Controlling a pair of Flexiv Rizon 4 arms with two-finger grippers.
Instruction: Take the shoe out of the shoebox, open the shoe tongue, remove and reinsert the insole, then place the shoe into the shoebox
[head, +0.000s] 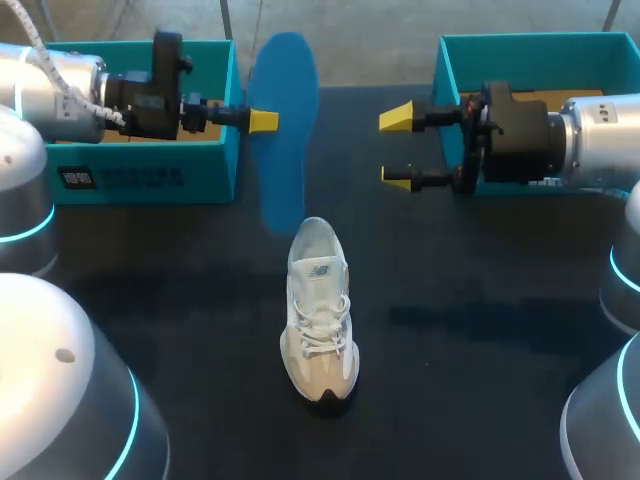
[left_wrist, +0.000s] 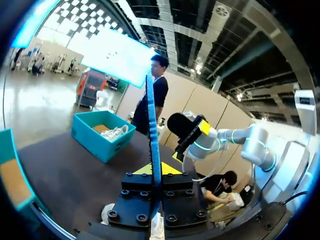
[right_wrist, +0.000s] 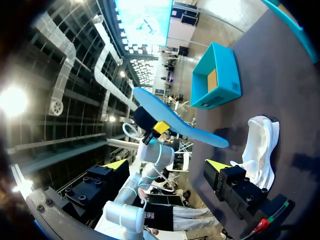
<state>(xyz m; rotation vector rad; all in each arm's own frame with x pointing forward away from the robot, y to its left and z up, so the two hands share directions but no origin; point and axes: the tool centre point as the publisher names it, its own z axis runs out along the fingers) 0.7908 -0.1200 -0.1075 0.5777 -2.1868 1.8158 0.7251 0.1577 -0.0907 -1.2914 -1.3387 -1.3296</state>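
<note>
My left gripper (head: 262, 121) is shut on the middle of a blue insole (head: 283, 130), which it holds on edge above the table's far middle. In the left wrist view the insole (left_wrist: 152, 120) rises edge-on from between the yellow tips of the left gripper (left_wrist: 152, 169). The white laced shoe (head: 318, 310) stands on the dark table below, toe toward me. My right gripper (head: 400, 150) hangs open to the insole's right, nothing between its fingers. In the right wrist view the open right gripper (right_wrist: 167, 165) faces the insole (right_wrist: 180, 122) and the shoe (right_wrist: 260, 150).
A teal shoebox (head: 140, 170) stands at the back left under my left arm. A second teal box (head: 520, 50) is at the back right behind my right arm, with something white inside it (left_wrist: 116, 132).
</note>
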